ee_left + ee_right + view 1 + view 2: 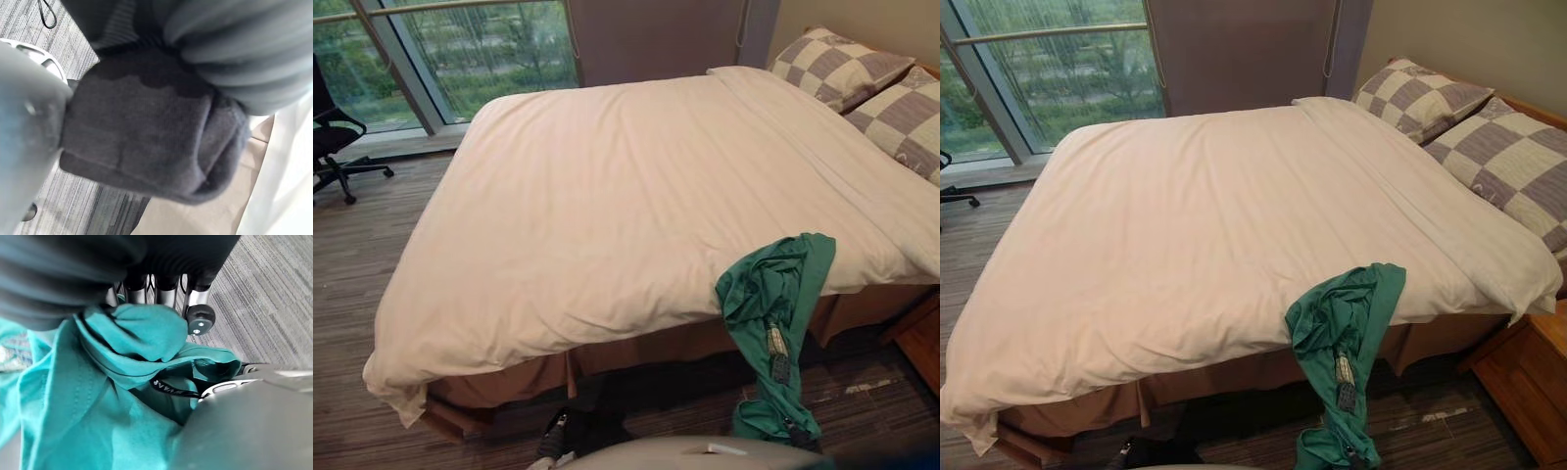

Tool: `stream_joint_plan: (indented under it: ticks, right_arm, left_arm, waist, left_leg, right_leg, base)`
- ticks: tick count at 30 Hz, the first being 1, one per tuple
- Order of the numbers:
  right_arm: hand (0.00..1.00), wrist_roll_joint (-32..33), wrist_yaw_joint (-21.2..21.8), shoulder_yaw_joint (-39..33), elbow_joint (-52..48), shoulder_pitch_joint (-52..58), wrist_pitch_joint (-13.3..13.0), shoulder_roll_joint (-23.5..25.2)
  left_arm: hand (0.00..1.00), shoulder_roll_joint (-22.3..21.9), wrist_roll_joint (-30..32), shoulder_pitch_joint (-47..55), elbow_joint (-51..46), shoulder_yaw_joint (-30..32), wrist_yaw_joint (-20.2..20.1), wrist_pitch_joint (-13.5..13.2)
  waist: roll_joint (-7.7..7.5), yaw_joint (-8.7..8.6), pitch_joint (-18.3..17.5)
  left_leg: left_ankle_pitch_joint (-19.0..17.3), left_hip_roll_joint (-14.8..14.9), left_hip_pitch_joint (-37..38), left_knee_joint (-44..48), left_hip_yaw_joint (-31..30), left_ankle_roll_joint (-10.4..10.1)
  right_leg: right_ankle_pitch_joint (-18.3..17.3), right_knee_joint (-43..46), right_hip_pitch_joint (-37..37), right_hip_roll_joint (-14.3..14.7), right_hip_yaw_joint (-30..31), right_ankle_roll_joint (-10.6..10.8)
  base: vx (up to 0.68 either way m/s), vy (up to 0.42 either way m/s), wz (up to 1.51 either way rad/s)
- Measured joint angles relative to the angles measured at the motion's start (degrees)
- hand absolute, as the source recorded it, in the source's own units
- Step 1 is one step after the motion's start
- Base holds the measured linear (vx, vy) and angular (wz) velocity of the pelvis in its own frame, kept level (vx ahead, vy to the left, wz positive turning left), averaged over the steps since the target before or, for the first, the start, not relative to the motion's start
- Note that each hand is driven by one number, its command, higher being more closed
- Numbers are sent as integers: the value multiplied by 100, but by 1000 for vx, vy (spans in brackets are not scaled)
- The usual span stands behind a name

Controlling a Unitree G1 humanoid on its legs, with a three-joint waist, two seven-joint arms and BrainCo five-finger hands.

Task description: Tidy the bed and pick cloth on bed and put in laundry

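- Cloth (pixel 773 289), green, hangs over the near edge of the bed (pixel 607 186): its top lies on the white duvet and the rest trails toward the carpeted floor.
- Right hand (pixel 166 294) is low in the hanging part, clamped on a bunched fold of the cloth.
- Left hand (pixel 146 137) is closed on a dark cloth.
- Two checked pillows (pixel 837 64) sit at the head of the bed, and a black office chair (pixel 328 137) stands by the window.
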Motion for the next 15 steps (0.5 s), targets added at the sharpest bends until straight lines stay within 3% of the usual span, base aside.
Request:
stream_joint_plan:
  ticks: [2, 4, 6, 10, 13, 15]
  right_arm:
    - [100, -89, 90, -10, 46, 22, 22, -11]
    - [100, -77, 144, -22, 139, 124, 42, 11]
    - [100, -25, 263, -21, 293, 176, 56, -34]
    - [100, -51, 664, 176, 442, -81, -112, -202]
    - [100, -273, 849, 385, 403, -253, -262, -265]
    - [100, -368, 889, 387, 401, -301, -278, -169]
  left_arm:
    - [100, -17, -51, -22, 6, -7, 1, 6]
    - [100, 18, -24, -128, 5, -59, 1, 28]
    - [100, 48, 4, -228, 21, -55, 18, 33]
    - [100, 66, 26, -207, 41, -58, 273, 2]
    - [100, 37, -112, -222, -29, -40, 498, -88]
    - [100, 47, -69, -232, -203, -49, 503, -124]
  waist:
    - [2, -5, 6]
    - [-59, -183, 27]
    - [-146, -88, 0]
    - [-83, 148, 123]
    - [-122, 166, 157]
    - [-244, 128, 188]
  left_leg:
    - [-5, -20, -90, -22, -301, 17]
    - [-11, -151, -433, -29, -1305, 123]
    - [52, -342, -605, -29, -1923, 188]
    - [217, -462, -844, -26, -2430, 200]
    - [391, -509, -1189, -17, -2691, 223]
    - [863, -741, -1451, 3, -2704, 511]
  right_leg:
    - [-150, 108, 64, -30, -145, 20]
    - [-1077, 971, -155, 205, 812, -129]
    - [-1377, 1351, -229, 193, 931, -119]
    - [-1465, 1423, -155, 118, 581, -164]
    - [-1561, 1465, -211, 83, 120, -171]
    - [-1605, 1490, -132, -72, -391, -175]
  base:
    - [-10, -27, 68]
    - [-3, -80, 176]
    - [87, -90, 155]
    - [71, -33, 77]
    - [32, -48, 72]
    - [-5, -50, 156]
